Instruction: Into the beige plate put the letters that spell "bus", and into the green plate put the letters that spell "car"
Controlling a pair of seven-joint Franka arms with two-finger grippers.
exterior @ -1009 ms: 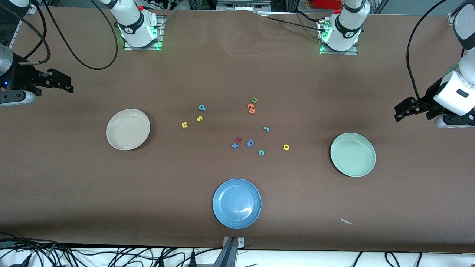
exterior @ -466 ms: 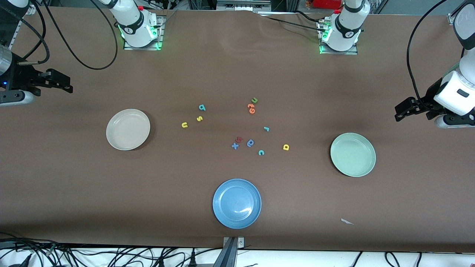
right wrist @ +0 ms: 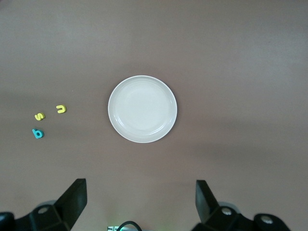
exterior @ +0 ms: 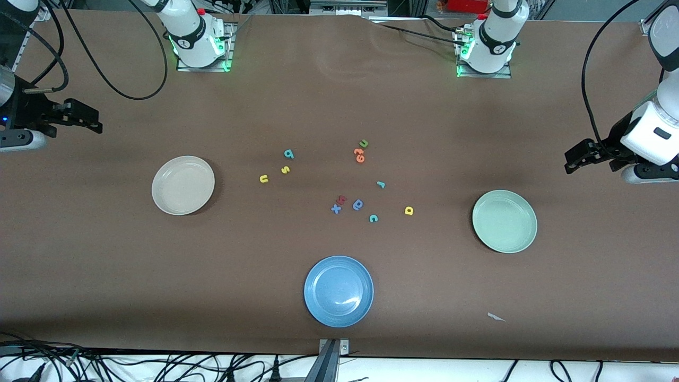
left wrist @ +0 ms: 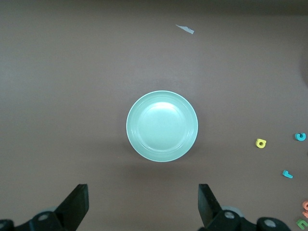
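Note:
The beige plate [exterior: 183, 185] [right wrist: 142, 109] lies empty toward the right arm's end. Beside it, nearer the middle, are the yellow "u" [exterior: 263, 179] [right wrist: 61, 109], yellow "s" [exterior: 285, 170] [right wrist: 39, 116] and teal "b" [exterior: 288, 154] [right wrist: 37, 133]. The green plate [exterior: 504, 221] [left wrist: 162, 126] lies empty toward the left arm's end. The yellow "a" [exterior: 408, 210] [left wrist: 261, 143], teal "c" [exterior: 373, 218] [left wrist: 301, 136] and teal "r" [exterior: 380, 184] [left wrist: 287, 174] lie between it and the table's middle. My right gripper [exterior: 98, 126] [right wrist: 139, 190] hangs open and empty above bare table near the beige plate. My left gripper [exterior: 568, 164] [left wrist: 142, 195] does the same near the green plate.
A blue plate [exterior: 338, 291] sits near the table's front edge. Among the letters lie a green "u" [exterior: 364, 143], orange letters [exterior: 359, 155], a darker blue round letter [exterior: 358, 204], a red letter [exterior: 342, 199] and a blue "x" [exterior: 336, 209]. A paper scrap [exterior: 496, 317] lies near the front.
The right gripper has drifted slightly toward the right arm's end of the table. The left arm and all the letters and plates are where they were.

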